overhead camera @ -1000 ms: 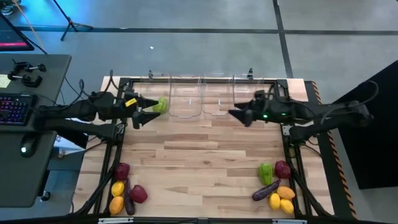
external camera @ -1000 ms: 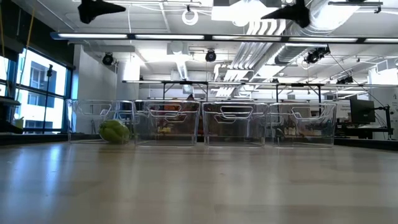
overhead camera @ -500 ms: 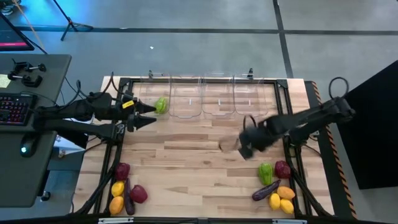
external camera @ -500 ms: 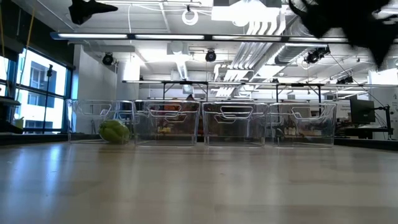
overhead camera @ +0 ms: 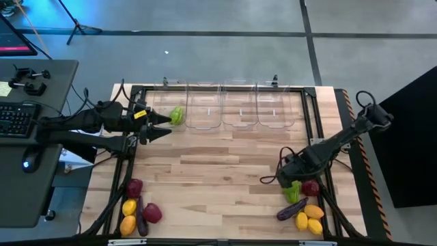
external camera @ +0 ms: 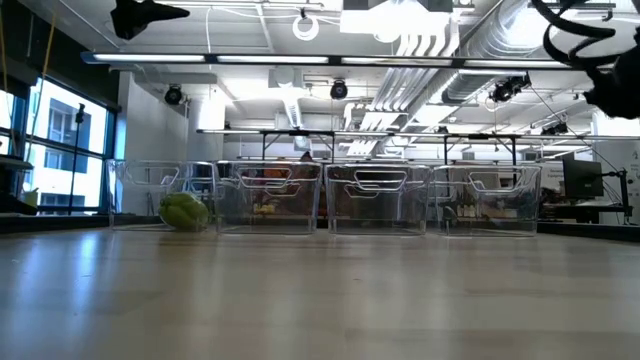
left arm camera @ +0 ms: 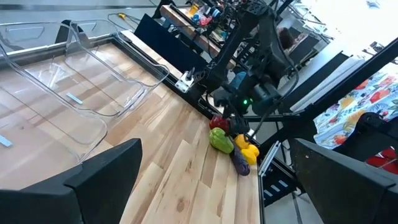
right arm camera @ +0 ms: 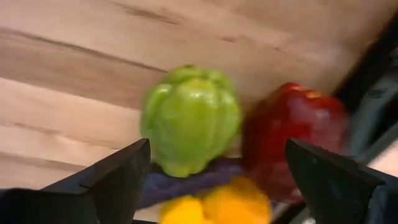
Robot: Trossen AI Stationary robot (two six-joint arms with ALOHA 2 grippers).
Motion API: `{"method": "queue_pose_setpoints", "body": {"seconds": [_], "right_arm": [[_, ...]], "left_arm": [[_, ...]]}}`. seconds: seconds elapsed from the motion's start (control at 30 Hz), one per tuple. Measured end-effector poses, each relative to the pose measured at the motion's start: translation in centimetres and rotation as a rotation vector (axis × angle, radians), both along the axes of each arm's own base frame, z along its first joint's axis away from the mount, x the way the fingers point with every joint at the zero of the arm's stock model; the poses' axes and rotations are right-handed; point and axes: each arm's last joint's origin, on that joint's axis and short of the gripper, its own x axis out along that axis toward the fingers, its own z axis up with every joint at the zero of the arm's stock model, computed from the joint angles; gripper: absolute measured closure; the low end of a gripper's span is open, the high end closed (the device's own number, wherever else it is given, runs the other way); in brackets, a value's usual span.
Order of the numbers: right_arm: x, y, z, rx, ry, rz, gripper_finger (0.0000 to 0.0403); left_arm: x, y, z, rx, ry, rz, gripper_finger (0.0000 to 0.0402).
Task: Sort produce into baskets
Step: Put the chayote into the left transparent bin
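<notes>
We count one piece sorted so far: a green pepper (overhead camera: 177,115) lies in the leftmost basket (overhead camera: 166,102) of the four clear baskets lined along the table's far edge. The other three baskets (overhead camera: 239,106) look empty to us.

Most of the work remains. Near the table's front right corner sits a pile (overhead camera: 304,205) holding a second green pepper (right arm camera: 190,118), a dark red piece (right arm camera: 292,140), an eggplant (overhead camera: 291,209) and yellow ones (overhead camera: 307,219). Near the front left corner lies another pile (overhead camera: 138,209) with two dark red pieces, a yellow and an orange one, and a dark eggplant.

Our right gripper (overhead camera: 292,179) hangs just over the right pile, its fingers (right arm camera: 112,177) spread wide on either side of the green pepper and holding nothing. We judge it is lining up to take that pepper, which would belong with the one already binned.

Our left gripper (overhead camera: 164,125) waits at the far left corner, just beside the leftmost basket, its fingers (left arm camera: 106,174) apart and empty.
</notes>
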Motion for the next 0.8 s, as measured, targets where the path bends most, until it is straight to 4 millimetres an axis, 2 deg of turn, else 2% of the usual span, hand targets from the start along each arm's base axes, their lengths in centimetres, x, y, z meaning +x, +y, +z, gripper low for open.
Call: {"method": "queue_pose_setpoints", "body": {"seconds": [0.13, 0.27, 0.47, 0.63, 0.73, 0.8], "right_arm": [[0.3, 0.3, -1.4, 0.007, -0.065, -0.053, 0.0041], [-0.3, 0.3, -2.8, -0.031, 0.001, -0.078, 0.0041], [0.2, 0.5, -4.4, -0.031, -0.032, -0.098, 0.0041], [0.2, 0.6, -5.3, -0.047, 0.020, -0.064, 0.0041], [0.2, 0.7, -5.6, -0.047, 0.036, -0.048, 0.0054], [0.2, 0.7, -5.6, -0.041, 0.036, -0.047, 0.0078]], "left_arm": [[0.0, 0.0, 0.0, -0.002, -0.005, 0.002, 0.0003], [0.1, 0.0, 0.0, -0.010, -0.002, 0.006, 0.0003], [0.3, 0.0, -0.1, -0.010, 0.007, 0.008, 0.0003], [0.6, 0.0, -0.2, -0.009, 0.021, 0.008, 0.0003], [0.8, 0.0, -0.3, -0.009, 0.028, 0.008, 0.0003], [0.8, 0.0, -0.3, -0.015, 0.031, 0.009, 0.0003]]}}
